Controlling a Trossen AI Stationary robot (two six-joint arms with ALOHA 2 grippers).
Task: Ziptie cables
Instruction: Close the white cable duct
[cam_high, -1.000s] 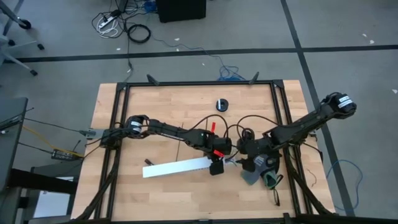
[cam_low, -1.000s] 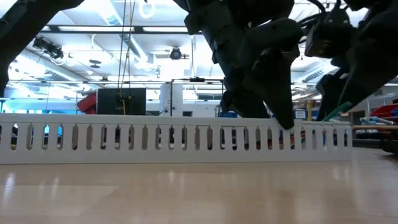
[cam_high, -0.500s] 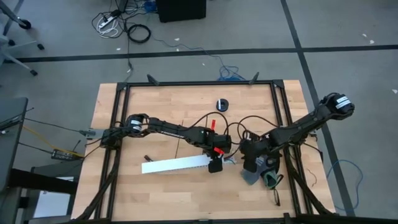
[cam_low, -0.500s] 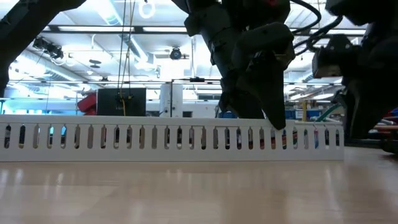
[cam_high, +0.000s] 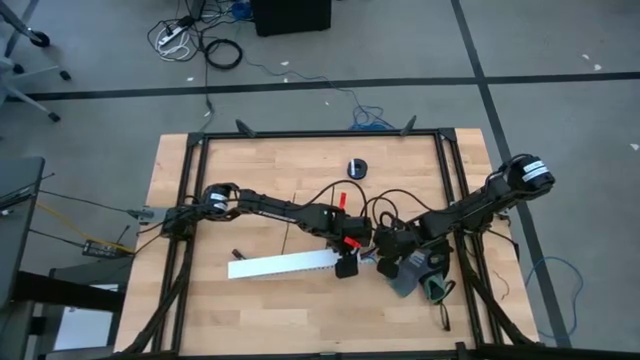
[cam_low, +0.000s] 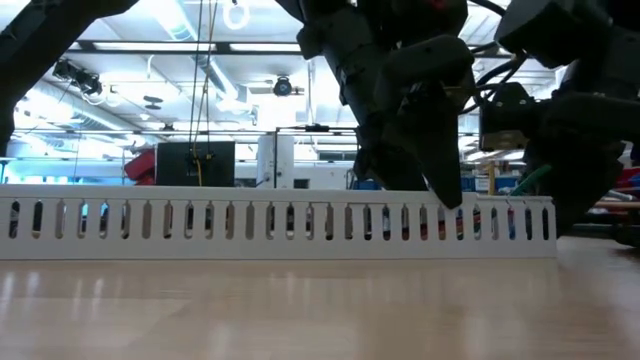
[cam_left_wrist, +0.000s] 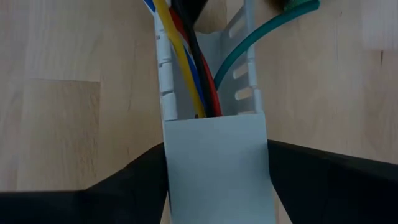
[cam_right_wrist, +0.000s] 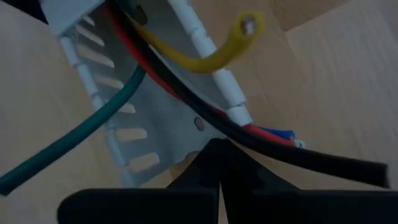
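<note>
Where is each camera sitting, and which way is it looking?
High view: above the table, looking straight down on both arms, the left pincer on the white slotted channel, the right pincer beside it.
Low view: at tabletop height, looking level across at the channel; dark arms hang in from above.
Left wrist view: past the left arm's own fingers, which straddle the channel holding the cables.
Right wrist view: past the right arm's shut fingers at the cables.
Both wrist views share the channel and cables.
</note>
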